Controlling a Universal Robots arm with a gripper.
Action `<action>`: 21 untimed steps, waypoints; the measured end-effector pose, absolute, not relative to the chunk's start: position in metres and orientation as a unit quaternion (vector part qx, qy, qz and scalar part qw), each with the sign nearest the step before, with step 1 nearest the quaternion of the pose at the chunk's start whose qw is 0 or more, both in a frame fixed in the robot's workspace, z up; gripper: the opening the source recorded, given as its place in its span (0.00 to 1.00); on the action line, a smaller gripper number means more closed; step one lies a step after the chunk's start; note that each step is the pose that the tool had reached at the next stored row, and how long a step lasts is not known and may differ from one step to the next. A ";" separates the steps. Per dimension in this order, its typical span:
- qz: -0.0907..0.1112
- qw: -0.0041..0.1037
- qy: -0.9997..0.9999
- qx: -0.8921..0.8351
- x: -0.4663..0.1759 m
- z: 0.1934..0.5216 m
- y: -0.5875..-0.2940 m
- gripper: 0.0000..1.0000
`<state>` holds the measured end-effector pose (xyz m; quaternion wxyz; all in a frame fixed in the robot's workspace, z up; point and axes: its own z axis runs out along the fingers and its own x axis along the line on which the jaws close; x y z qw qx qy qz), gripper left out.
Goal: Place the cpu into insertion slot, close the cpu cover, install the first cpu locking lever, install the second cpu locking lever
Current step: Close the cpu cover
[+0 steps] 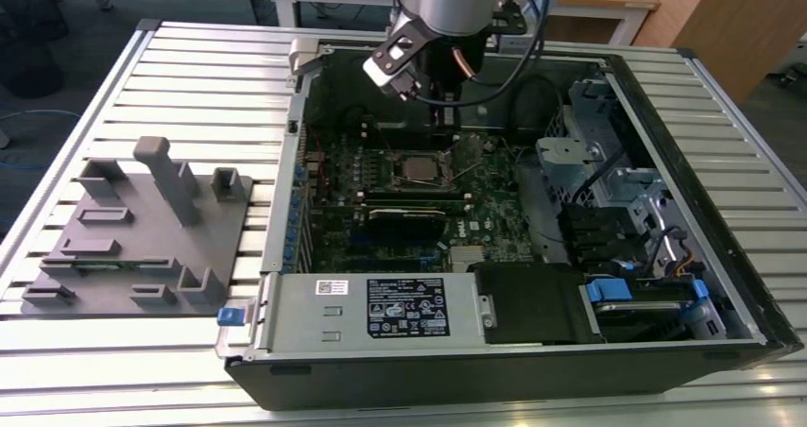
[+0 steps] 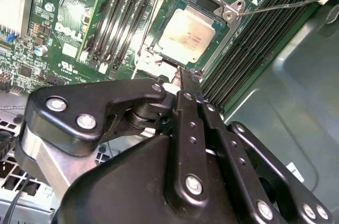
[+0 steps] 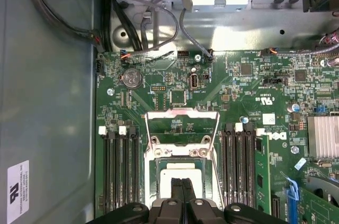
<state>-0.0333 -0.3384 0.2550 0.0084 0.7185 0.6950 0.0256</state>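
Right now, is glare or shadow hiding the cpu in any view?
Second wrist view: a pale sheen on the cpu, outline clear. First wrist view: glare washes the cpu out to white, and the shut jaws of the gripper cover part of it. Exterior view: glare on the table slats, the inside of the case dim, cpu still clear.
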 end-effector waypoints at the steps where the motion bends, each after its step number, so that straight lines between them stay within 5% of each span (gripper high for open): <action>1: 0.026 0.008 0.695 0.719 -0.033 0.255 -0.338 0.10; 21: 0.026 0.008 0.695 0.719 -0.022 0.260 -0.338 0.10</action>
